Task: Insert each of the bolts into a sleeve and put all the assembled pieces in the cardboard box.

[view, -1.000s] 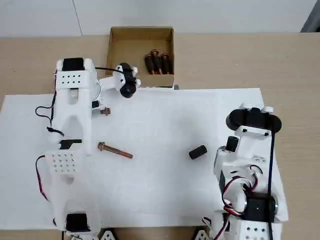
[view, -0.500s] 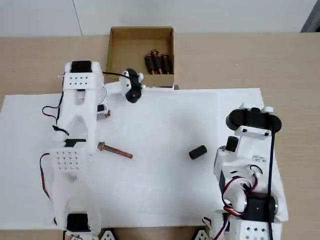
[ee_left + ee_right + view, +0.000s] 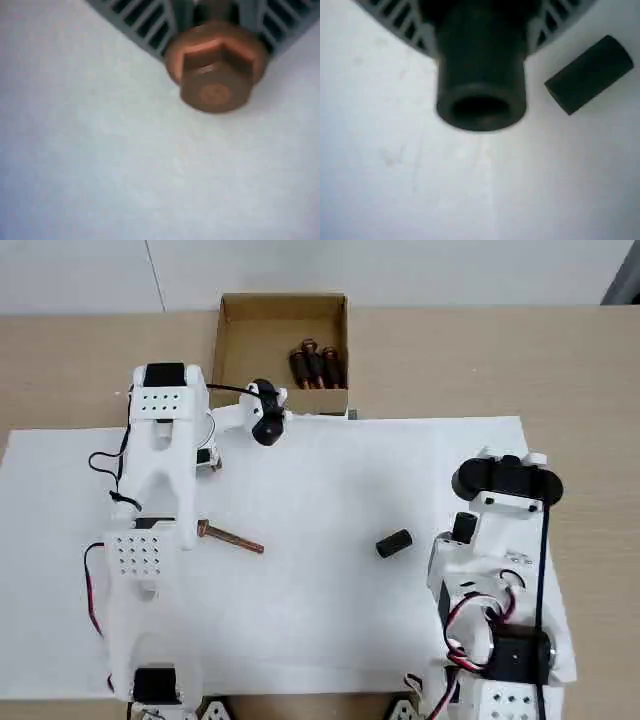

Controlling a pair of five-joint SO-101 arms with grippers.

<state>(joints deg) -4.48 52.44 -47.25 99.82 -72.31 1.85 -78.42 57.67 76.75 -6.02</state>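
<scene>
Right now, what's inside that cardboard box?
Three bolts in dark sleeves lie side by side by the cardboard box's right wall; elsewhere its brown floor shows. A black arm part covers a bit of the near edge.

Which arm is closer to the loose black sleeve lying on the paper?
Right. The right arm sits just beside the sleeve; the left arm is across the paper, beyond the loose bolt.

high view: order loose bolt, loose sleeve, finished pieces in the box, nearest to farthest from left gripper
From the left gripper:
1. Loose bolt, on the paper, close by.
2. Finished pieces, in the box, on its right side.
3. Loose sleeve, far across the paper.
</scene>
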